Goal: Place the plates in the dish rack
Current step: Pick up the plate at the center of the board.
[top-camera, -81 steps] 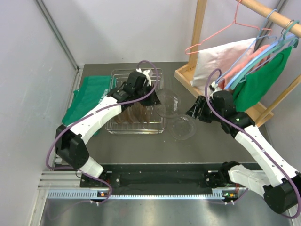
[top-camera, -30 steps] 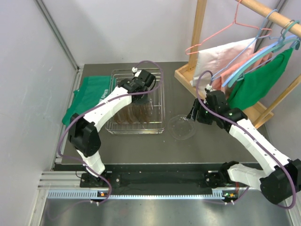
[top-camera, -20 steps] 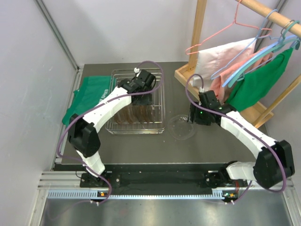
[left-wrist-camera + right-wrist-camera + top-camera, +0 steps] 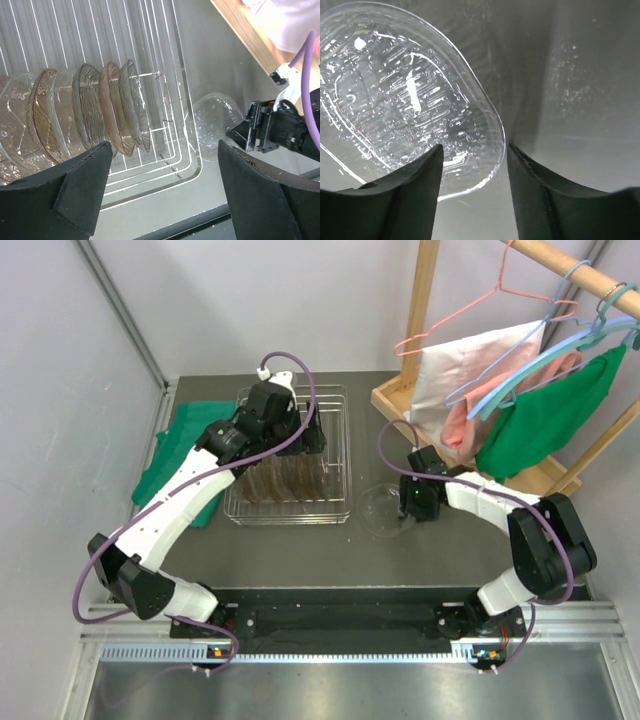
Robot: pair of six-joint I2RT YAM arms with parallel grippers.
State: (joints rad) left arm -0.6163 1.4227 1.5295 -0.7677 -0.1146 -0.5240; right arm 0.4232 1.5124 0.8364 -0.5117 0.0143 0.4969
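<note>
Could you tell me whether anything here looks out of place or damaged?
Nothing looks broken or spilled. The other plates stand upright in the rack. One clear plate is out of place: it lies flat on the table right of the rack, the closing right end effector at its rim.

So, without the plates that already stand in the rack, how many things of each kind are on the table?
dish rack: 1
plate lying flat: 1
green cloth: 1
wooden clothes stand: 1
Total: 4
</note>
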